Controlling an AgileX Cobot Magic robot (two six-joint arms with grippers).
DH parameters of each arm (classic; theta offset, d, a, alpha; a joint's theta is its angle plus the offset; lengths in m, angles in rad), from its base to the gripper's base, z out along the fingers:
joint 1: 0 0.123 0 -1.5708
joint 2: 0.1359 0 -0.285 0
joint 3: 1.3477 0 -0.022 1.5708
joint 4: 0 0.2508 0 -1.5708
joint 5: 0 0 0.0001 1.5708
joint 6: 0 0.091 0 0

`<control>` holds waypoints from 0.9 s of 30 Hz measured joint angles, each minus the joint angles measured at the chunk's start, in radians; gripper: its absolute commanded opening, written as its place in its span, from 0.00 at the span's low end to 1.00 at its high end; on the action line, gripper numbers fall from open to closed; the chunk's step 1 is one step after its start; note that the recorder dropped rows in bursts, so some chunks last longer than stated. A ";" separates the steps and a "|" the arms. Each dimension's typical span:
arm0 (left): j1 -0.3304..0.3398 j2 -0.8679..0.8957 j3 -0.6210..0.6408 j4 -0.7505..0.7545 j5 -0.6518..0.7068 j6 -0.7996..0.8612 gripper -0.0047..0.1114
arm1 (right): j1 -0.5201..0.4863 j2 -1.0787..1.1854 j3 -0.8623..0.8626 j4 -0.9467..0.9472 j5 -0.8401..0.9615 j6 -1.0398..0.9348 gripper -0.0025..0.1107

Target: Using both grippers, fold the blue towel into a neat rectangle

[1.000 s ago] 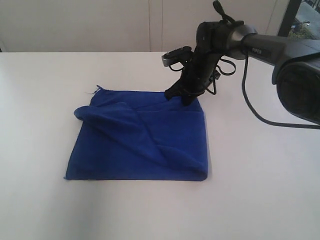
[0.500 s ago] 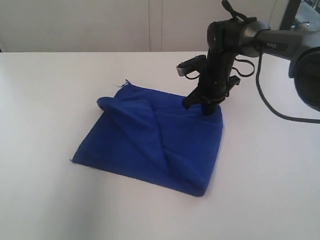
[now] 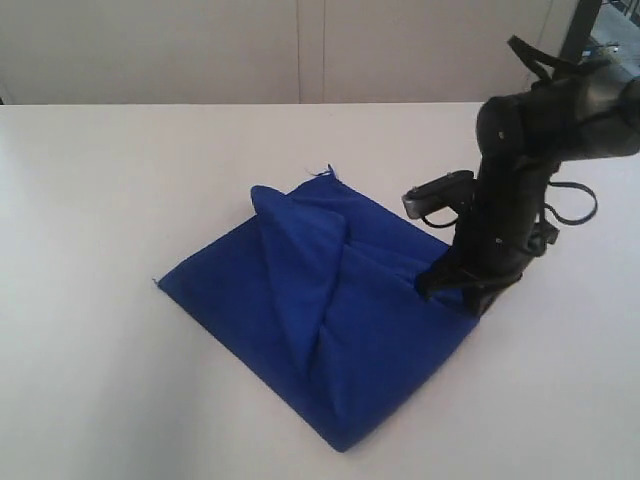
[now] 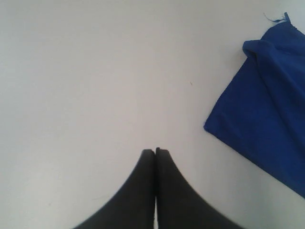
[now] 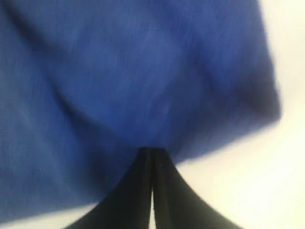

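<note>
The blue towel (image 3: 370, 340) lies partly folded on the white table (image 3: 110, 190), turned like a diamond, with a loose flap (image 3: 300, 230) doubled over its middle and a small thread (image 3: 325, 172) at the far corner. My right gripper (image 3: 455, 290) is shut on the towel's right corner; in the right wrist view its closed tips (image 5: 152, 150) bite into the blurred blue towel (image 5: 119, 71). My left gripper (image 4: 155, 151) is shut with nothing in it, over bare table, well apart from the towel (image 4: 267, 105). It is out of the exterior view.
The right arm (image 3: 560, 110) with its black cable (image 3: 575, 205) reaches in from the upper right. A pale wall (image 3: 300, 50) runs behind the table's far edge.
The right gripper has swung right and toward the near side, dragging its corner along. The towel has turned from square-on to a diamond and shifted right.
</note>
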 measured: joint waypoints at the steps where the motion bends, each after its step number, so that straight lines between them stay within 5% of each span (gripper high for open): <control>1: 0.000 0.000 0.000 0.000 0.000 0.000 0.04 | 0.005 -0.024 0.036 0.000 -0.021 0.003 0.02; 8: 0.000 0.000 0.000 0.000 -0.001 0.000 0.04 | 0.033 -0.181 0.126 0.009 -0.178 0.010 0.02; 15: 0.000 0.000 0.000 0.000 -0.002 0.000 0.04 | 0.033 -0.158 -0.116 0.062 -0.221 0.014 0.02; 27: 0.000 0.000 0.000 0.000 -0.004 0.000 0.04 | 0.035 0.285 -0.550 0.327 -0.221 -0.143 0.02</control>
